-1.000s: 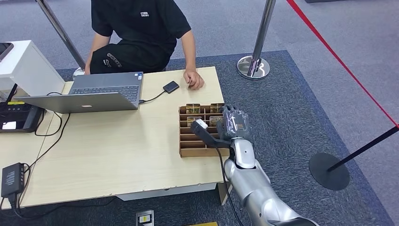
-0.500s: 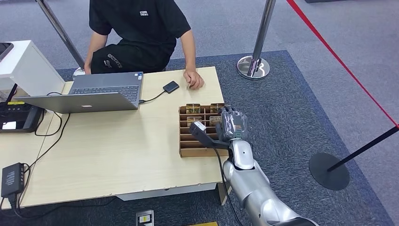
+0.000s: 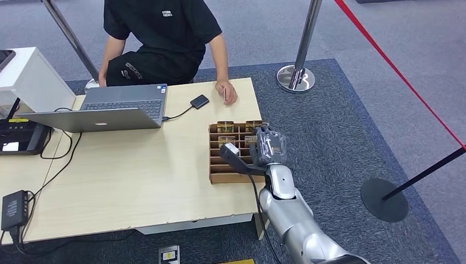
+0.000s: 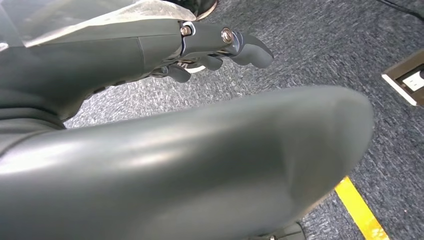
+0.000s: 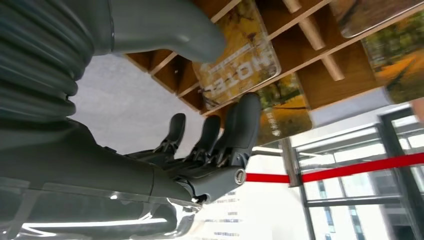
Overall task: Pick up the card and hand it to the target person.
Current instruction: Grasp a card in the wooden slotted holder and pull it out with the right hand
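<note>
The task looks barely begun. The right hand (image 3: 269, 146) hovers over the cardboard rack (image 3: 218, 175) at 4 o'clock on the table (image 3: 137, 176), fingers apart, holding nothing. The card (image 5: 239, 55) stands in its slot; the right wrist view shows thumb and fingers (image 5: 240, 125) bracketing it. The left hand (image 4: 210, 42) hangs open, holding nothing. The person (image 3: 159, 33) waits at 12 o'clock.

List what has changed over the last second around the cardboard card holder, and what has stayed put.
The right hand has eased slightly nearer the robot and a little left over the brown slotted cardboard card holder, its fingers now against a yellow printed card; no card is lifted. The seated person's hand on the light wooden table has shifted slightly. The silver laptop and the holder have not moved.
</note>
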Tool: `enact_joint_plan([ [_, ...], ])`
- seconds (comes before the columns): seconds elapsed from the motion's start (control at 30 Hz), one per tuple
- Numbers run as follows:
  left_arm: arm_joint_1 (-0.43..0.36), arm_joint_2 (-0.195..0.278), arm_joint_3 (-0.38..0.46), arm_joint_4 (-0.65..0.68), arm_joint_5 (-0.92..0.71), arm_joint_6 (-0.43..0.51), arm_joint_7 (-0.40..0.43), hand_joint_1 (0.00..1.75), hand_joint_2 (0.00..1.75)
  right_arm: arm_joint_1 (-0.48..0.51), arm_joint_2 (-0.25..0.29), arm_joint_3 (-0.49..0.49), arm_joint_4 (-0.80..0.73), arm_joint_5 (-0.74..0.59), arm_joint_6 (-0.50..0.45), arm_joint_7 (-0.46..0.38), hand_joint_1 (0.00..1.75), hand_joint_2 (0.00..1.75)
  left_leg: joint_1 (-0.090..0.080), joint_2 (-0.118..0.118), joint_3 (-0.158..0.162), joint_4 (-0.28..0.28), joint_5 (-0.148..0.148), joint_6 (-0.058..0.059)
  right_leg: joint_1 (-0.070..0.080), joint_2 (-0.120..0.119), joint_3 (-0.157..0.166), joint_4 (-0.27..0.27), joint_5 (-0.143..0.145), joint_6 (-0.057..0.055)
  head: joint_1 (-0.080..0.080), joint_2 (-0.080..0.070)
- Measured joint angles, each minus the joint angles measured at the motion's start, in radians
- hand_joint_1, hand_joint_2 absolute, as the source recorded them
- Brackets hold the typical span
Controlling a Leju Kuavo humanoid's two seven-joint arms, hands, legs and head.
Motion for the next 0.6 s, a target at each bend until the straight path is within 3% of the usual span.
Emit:
enact_joint_plan([
  [0.6,0.000,0.000,0.001,0.000,0.015,0.000,0.002,0.00,0.00,0.002,0.018,0.005,0.000,-0.007,0.000,-0.010,0.89,1.75,0.000,0.000,0.000,0.000,0.000,0.000,0.000,0.000,0.000,0.000,0.000,0.000,0.000,0.000],
])
